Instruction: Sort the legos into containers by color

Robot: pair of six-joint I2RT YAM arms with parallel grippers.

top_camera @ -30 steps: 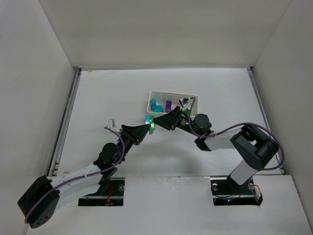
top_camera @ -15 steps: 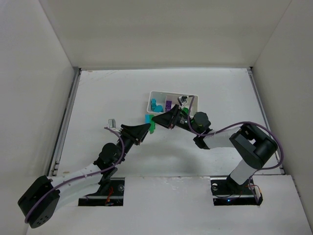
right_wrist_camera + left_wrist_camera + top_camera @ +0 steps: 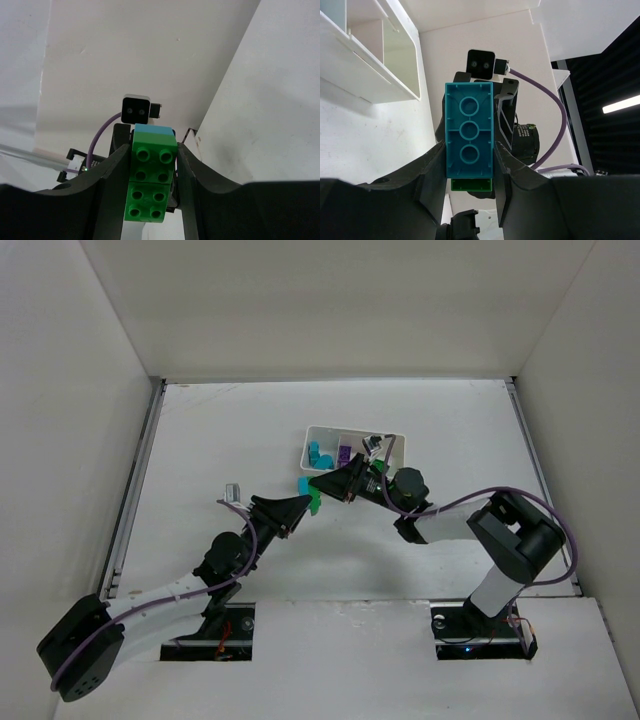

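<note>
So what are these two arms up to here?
They hold three joined bricks between them, close by the white tray. The left gripper has its jaws shut on the teal brick, the right gripper on the green bricks. More teal bricks and purple bricks lie in the tray.

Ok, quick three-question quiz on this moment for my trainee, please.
1. True or false: the left fingers clamp a purple brick.
2. Which colour lies in the tray's left compartment? A cyan, B purple, C green.
3. Fill in: the right fingers hold something coloured ___.
Key: 1 false, it is the cyan brick; 2 A; 3 green, the green bricks.
</note>
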